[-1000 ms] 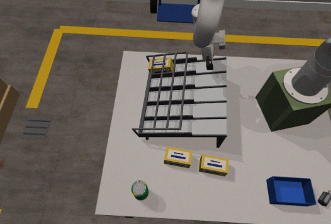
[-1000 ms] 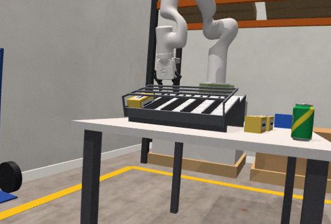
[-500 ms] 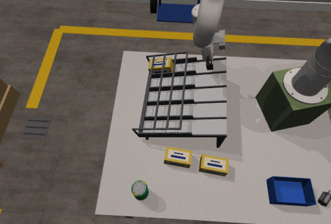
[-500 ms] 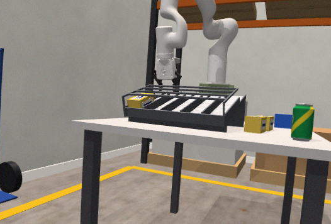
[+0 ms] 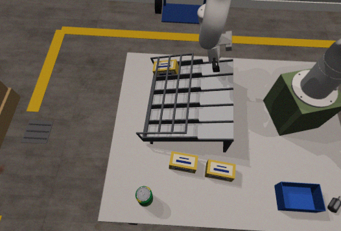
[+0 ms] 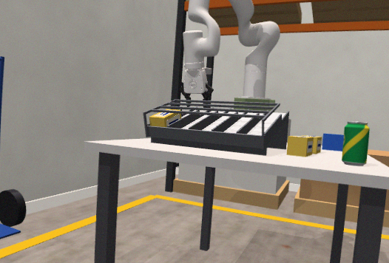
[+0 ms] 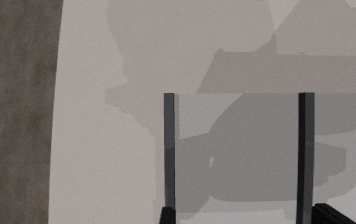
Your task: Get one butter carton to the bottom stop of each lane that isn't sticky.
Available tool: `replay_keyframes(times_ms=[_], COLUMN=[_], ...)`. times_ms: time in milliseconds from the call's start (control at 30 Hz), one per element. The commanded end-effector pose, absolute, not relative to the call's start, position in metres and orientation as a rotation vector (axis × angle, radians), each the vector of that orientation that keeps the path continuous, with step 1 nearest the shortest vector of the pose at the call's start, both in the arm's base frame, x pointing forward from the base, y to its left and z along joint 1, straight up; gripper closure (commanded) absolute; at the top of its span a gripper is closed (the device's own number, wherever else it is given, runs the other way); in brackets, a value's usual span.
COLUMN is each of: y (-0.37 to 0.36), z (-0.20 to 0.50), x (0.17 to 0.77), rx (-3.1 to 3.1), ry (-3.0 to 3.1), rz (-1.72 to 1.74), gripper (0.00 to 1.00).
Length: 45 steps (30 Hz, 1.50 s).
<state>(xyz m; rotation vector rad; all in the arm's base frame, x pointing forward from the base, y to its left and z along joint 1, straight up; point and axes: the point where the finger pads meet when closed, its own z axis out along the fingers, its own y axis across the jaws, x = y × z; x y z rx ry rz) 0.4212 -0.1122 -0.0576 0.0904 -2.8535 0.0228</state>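
The five-lane sloped shelf (image 5: 171, 139) (image 6: 206, 138) (image 7: 169, 120) has dark dividers and a rail frame over its lower half. One yellow butter carton (image 5: 165, 66) (image 6: 163, 119) sits in the far outer lane, at the bottom stop. The other four lanes show no carton. A second carton (image 5: 183, 161) (image 6: 299, 145) and a third carton (image 5: 220, 170) (image 6: 317, 145) lie on the table beside the shelf. My gripper (image 5: 215, 69) (image 6: 197, 105) (image 7: 245, 216) is open and empty, pointing down above the upper part of the far outer lane, uphill of the carton there.
A green can (image 5: 144, 196) (image 6: 356, 143) stands near the table's front left. A blue tray (image 5: 300, 198) (image 6: 333, 142) and a small dark object (image 5: 334, 205) are at the right. The arm's green base (image 5: 286, 111) stands behind the shelf's high end.
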Motion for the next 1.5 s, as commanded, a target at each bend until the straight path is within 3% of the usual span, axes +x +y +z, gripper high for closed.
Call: replay_keyframes(times_ms=[0,1467], y=[-0.1124,-0.1124], z=[-0.0571,-0.0571], x=[0.4220,0.4220], rx=[0.090,0.090], ry=[-2.855,-2.855], rz=[0.023,0.023], gripper=[0.11,0.08])
